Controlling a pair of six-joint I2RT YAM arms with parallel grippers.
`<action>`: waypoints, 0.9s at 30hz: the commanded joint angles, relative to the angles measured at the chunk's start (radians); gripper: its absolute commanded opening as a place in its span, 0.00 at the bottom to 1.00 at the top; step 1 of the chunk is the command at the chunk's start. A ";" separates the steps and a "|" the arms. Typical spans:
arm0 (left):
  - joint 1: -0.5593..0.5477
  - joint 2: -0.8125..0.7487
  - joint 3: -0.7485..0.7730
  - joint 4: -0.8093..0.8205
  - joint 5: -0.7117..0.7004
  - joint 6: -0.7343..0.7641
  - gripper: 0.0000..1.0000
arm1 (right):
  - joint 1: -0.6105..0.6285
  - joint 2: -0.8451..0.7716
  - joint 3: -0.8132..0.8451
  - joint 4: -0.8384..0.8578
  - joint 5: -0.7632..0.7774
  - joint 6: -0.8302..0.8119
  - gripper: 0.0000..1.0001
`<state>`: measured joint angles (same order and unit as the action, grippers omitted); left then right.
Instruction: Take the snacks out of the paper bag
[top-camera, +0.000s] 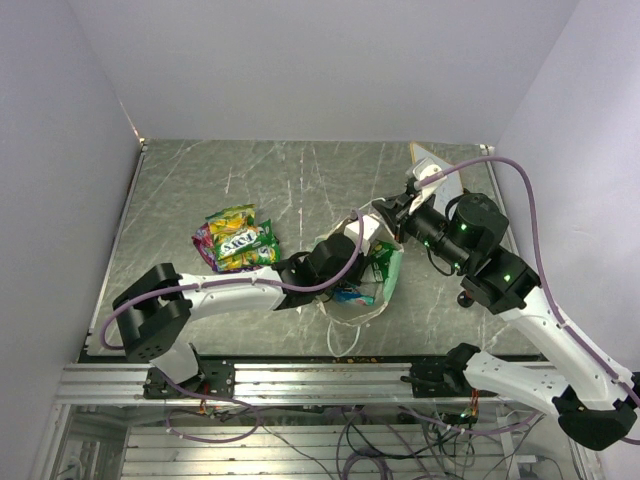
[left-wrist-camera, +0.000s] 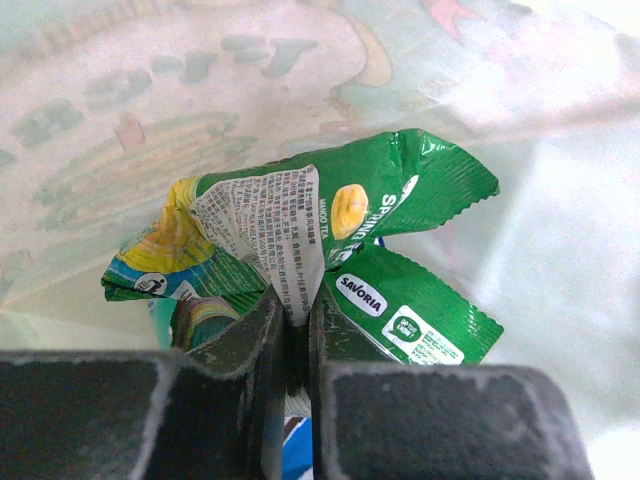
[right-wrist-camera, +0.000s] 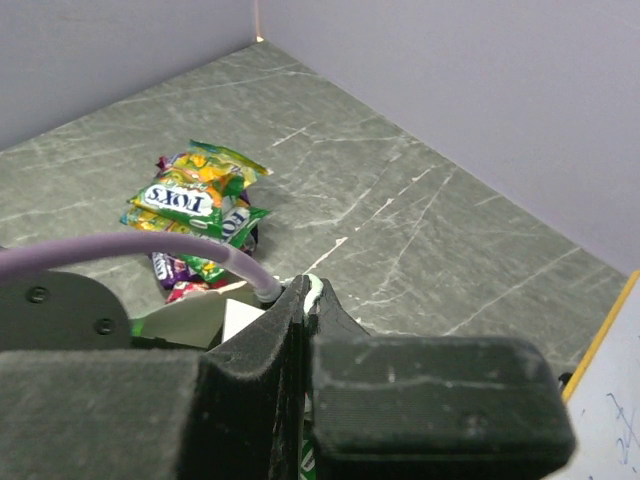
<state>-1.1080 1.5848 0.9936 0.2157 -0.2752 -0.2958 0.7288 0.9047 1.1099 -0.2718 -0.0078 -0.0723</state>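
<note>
Paper bag (top-camera: 392, 272) sits mid-frame: left gripper (left-wrist-camera: 297, 312) inside pinches a green packet (left-wrist-camera: 400, 185); right gripper (right-wrist-camera: 306, 300) clamps its rim; other snacks (top-camera: 237, 238) lie left.

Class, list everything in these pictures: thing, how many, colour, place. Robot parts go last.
snack packets: a pile, green, yellow, purple, on the table left of the bag
green packet: one, inside the bag, in the left fingers
paper bag: one, mint green, mid-table
whiteboard: one, white, far right of the table
table: one, grey-green marbled
left fingers: two, black, shut on the green packet
right fingers: two, black, shut on the paper bag's rim
</note>
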 joint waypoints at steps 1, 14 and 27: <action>0.000 -0.063 0.049 -0.015 0.061 0.006 0.07 | 0.005 0.002 0.079 0.005 0.093 -0.041 0.00; 0.002 -0.078 0.228 -0.129 0.157 0.070 0.07 | -0.001 0.076 0.203 -0.073 0.268 -0.159 0.00; 0.012 -0.052 0.353 -0.161 0.234 0.067 0.07 | -0.002 0.132 0.268 -0.120 0.216 -0.149 0.00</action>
<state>-1.1057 1.5860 1.2655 0.0078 -0.0803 -0.2390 0.7284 1.0473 1.3815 -0.3977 0.1543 -0.2043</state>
